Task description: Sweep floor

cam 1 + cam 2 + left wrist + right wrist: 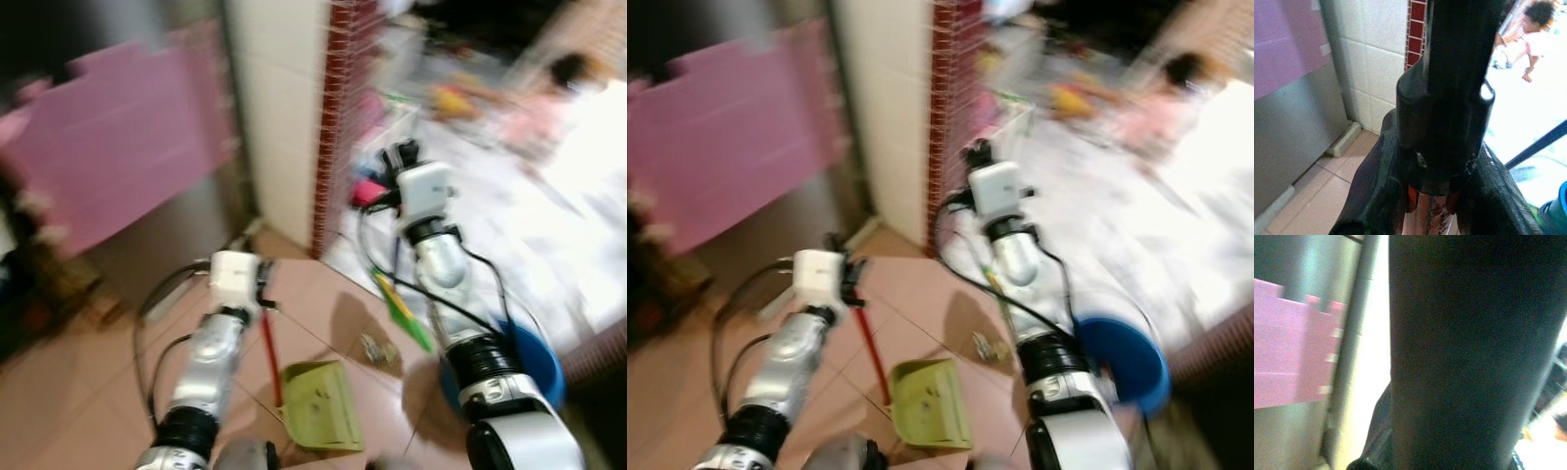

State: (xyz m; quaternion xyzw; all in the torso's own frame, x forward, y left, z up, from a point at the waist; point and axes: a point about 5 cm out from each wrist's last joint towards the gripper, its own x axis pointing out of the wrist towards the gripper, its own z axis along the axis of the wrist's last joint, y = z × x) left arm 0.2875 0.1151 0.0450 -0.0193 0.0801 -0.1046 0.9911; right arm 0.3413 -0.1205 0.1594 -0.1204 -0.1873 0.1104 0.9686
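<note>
Dustpan (318, 403) sits on the floor below the left gripper (263, 290), which clasps its red handle (270, 357).

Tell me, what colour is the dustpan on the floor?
Yellow-green; the dustpan shows best in the left eye view.

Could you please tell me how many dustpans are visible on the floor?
1: a green dustpan on the tiled floor between the arms, its red handle at the left gripper. Others may be hidden.

a home: tiled floor (323, 294), pink foam mats (127, 137), scattered toys (451, 98).
</note>
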